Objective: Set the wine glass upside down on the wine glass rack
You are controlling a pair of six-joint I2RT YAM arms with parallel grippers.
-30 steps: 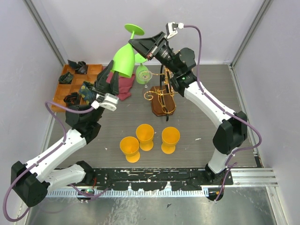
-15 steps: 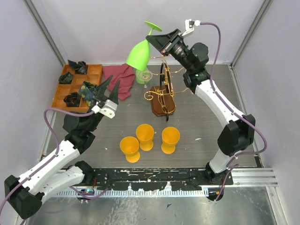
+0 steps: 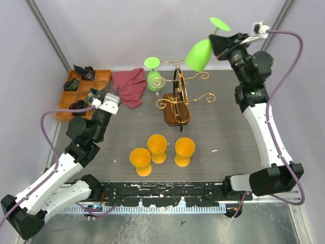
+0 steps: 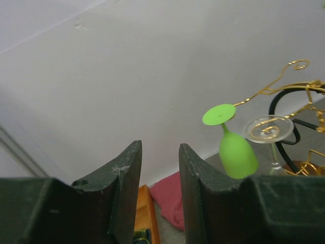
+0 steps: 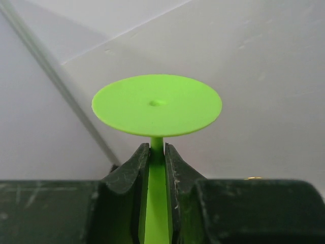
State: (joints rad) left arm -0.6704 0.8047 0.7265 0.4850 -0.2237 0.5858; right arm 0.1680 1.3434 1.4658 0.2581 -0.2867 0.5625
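Note:
A lime-green wine glass [image 3: 199, 54] hangs upside down in the air, behind and right of the wine glass rack [image 3: 177, 104], foot [image 5: 157, 104] uppermost. My right gripper [image 3: 219, 44] [image 5: 157, 148] is shut on its stem, just below the foot. The rack is gold wire with a dark arched post on a brown wooden base. On its left arm a second green glass [image 3: 154, 79] [image 4: 236, 153] hangs, with a clear glass [image 4: 268, 129] beside it. Over the table's left side my left gripper [image 3: 103, 95] [image 4: 160, 148] stands open with nothing between its fingers, well apart from both glasses.
Three orange cups [image 3: 157, 147] stand in front of the rack. A red cloth [image 3: 129, 87] lies at the back left, beside a compartmented wooden tray [image 3: 99, 78] holding dark items. White walls close in the back and sides.
My right arm swung the green glass from left of the rack to behind and right of it. My left gripper drew back left and down, away from the glass, and opened a little wider.

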